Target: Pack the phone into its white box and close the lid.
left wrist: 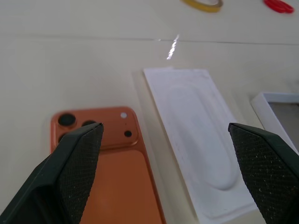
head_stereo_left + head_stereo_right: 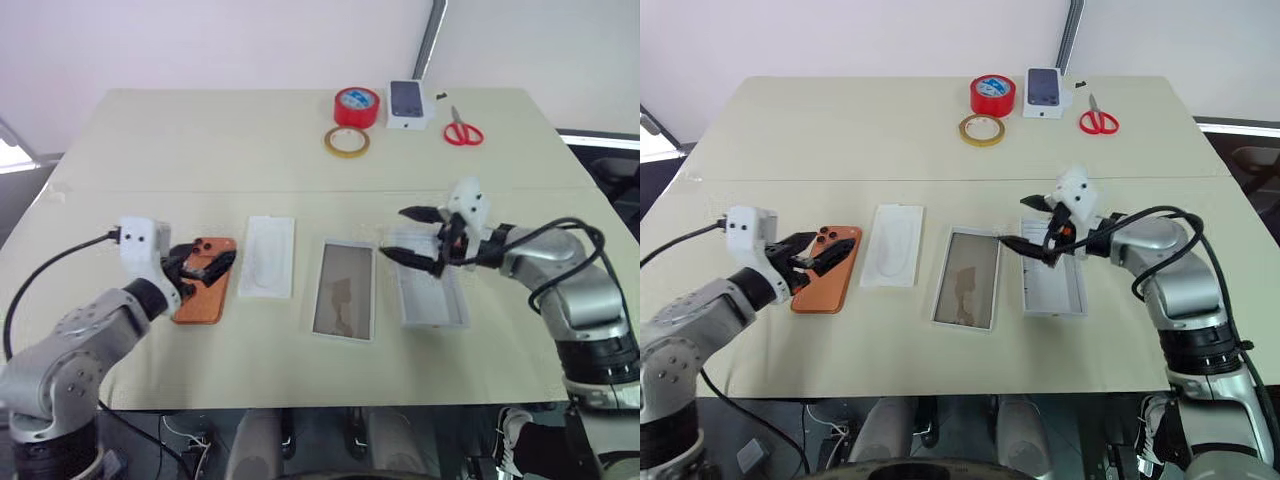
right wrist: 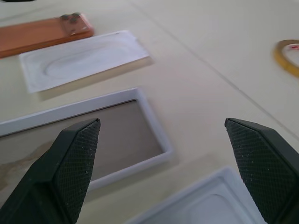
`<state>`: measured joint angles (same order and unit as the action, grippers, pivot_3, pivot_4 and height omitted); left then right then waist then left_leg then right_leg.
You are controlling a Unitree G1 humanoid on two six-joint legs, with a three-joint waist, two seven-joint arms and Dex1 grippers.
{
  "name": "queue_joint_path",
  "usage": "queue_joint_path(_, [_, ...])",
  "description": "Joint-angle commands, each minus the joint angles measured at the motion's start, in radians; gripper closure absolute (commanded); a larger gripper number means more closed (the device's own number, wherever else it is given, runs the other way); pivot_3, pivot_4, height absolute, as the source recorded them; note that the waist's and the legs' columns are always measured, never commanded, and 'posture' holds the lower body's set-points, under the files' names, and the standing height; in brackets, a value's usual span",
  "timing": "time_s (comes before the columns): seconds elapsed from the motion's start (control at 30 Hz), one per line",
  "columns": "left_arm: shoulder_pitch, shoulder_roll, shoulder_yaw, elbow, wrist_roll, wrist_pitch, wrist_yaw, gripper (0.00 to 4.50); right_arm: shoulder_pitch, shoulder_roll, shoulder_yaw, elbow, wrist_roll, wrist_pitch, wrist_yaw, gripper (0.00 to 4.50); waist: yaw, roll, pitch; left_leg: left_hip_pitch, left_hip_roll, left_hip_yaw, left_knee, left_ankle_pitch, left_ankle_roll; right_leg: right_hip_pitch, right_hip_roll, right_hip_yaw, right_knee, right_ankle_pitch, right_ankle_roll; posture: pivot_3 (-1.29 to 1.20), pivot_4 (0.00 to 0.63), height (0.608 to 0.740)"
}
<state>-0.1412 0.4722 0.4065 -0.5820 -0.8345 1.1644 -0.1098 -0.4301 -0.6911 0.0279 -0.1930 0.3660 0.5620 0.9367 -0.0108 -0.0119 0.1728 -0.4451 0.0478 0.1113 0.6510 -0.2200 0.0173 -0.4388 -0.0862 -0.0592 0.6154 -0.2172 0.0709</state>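
Left eye view has everything laid out in a row on the beige cloth-covered table (image 2: 150,130). Going from the left: the left gripper (image 2: 203,264) has its two black fingers spread wide and hangs right over the far end of the slim orange smartphone (image 2: 205,282), which lies flat, back side up, with its camera block at the far end. In the left wrist view the left finger is over that camera block and the right one is well to the right of the phone, with nothing pinched between them, and I can't tell whether they actually touch the phone.

Just right of the phone is a flat white insert with an oval recess (image 2: 268,256), lying flat and apart from the phone. Next comes a shallow white cardboard tray with a brownish inside (image 2: 344,290), open side up. That looks like the lid flipped over, though I can't see any printed face to be sure. Right of that sits the shallow white rectangular cardboard box (image 2: 433,298), also open side up.

The right gripper (image 2: 414,236) hovers over the far left corner of the white box, fingers spread wide too, holding nothing, pointing left toward the middle tray.

At the far edge of the table, well apart from all this: a roll of red tape (image 2: 357,106), a thin ring of yellowish tape (image 2: 346,141) just in front of it, a small white box with a dark phone picture on top (image 2: 408,103), and red-handled scissors (image 2: 462,130) furthest right.
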Motion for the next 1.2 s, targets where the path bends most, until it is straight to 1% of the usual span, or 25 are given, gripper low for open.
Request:
queue_joint_path(0.03, [-0.064,-0.046,0.012,-0.009,-0.056,0.134,0.102,0.00,0.000,0.006,0.012,-0.087,0.013,0.003,-0.005,0.04,0.000,0.000,0.000,0.001,0.000,0.000,0.000,0.000,0.000,0.001,0.000,0.000,0.000,0.000,0.000,0.00,0.150,0.740])
queue_joint_path(0.17, [-0.152,-0.153,0.057,0.043,-0.103,0.210,0.177,0.00,0.001,0.015,0.028,-0.116,0.026,0.012,-0.006,0.04,0.004,-0.002,0.000,0.001,0.000,-0.001,0.001,0.000,0.000,0.003,0.001,-0.001,0.000,0.000,0.000,0.00,0.150,0.740])
queue_joint_path(0.27, [-0.202,-0.205,0.064,0.090,-0.110,0.269,0.214,0.00,0.002,0.017,0.035,-0.127,0.029,0.010,-0.007,0.04,0.003,-0.002,0.000,0.001,0.000,-0.001,0.002,0.000,0.000,0.003,0.001,-0.001,0.000,0.000,0.000,0.00,0.150,0.740])
queue_joint_path(0.47, [-0.274,-0.254,0.043,0.178,-0.030,0.316,0.271,0.00,-0.002,0.008,0.038,-0.147,0.034,0.004,0.011,0.04,0.002,-0.002,0.000,0.002,-0.001,-0.001,0.002,0.000,0.000,0.004,0.001,-0.001,0.000,0.000,0.001,0.00,0.150,0.740])
queue_joint_path(0.67, [-0.333,-0.327,0.040,0.243,-0.007,0.352,0.263,0.00,0.031,-0.015,0.057,-0.228,0.038,0.016,0.040,0.04,0.004,-0.002,0.000,0.002,-0.001,-0.002,0.002,0.000,0.000,0.004,0.001,-0.001,0.000,0.000,0.001,0.00,0.150,0.740])
queue_joint_path(0.83, [-0.358,-0.345,0.034,0.302,0.032,0.355,0.243,0.00,0.049,-0.024,0.077,-0.260,0.022,0.014,0.037,0.04,0.007,-0.002,0.000,0.003,-0.001,-0.002,0.002,0.000,0.000,0.005,0.001,-0.001,0.000,0.000,0.000,0.00,0.150,0.740])
queue_joint_path(0.93, [-0.373,-0.355,0.052,0.324,0.056,0.351,0.244,0.85,0.062,-0.052,0.115,-0.281,-0.010,0.012,0.042,0.00,0.019,-0.002,0.000,0.003,-0.001,-0.002,0.002,0.000,0.000,0.005,0.001,-0.001,0.000,0.000,0.000,0.00,0.150,0.740])
queue_joint_path(1.13, [-0.387,-0.362,0.063,0.321,0.076,0.354,0.223,3.83,0.080,-0.108,0.207,-0.366,-0.022,0.129,0.038,0.00,0.024,-0.003,0.000,0.002,-0.001,-0.002,0.003,0.000,0.000,0.005,-0.001,-0.001,-0.001,0.000,0.000,0.00,0.150,0.740])
queue_joint_path(1.17, [-0.388,-0.362,0.064,0.318,0.078,0.356,0.220,4.42,0.081,-0.113,0.224,-0.382,-0.024,0.150,0.034,0.00,0.024,-0.003,0.000,0.002,-0.001,-0.002,0.003,0.000,0.000,0.005,-0.001,-0.001,-0.001,0.000,0.000,0.00,0.150,0.740])
queue_joint_path(1.2, [-0.390,-0.362,0.065,0.317,0.080,0.359,0.217,4.42,0.080,-0.117,0.238,-0.396,-0.028,0.174,0.029,0.00,0.024,-0.003,0.000,0.002,-0.001,-0.002,0.003,0.000,0.000,0.005,-0.001,-0.001,-0.001,0.000,0.000,0.00,0.150,0.740])
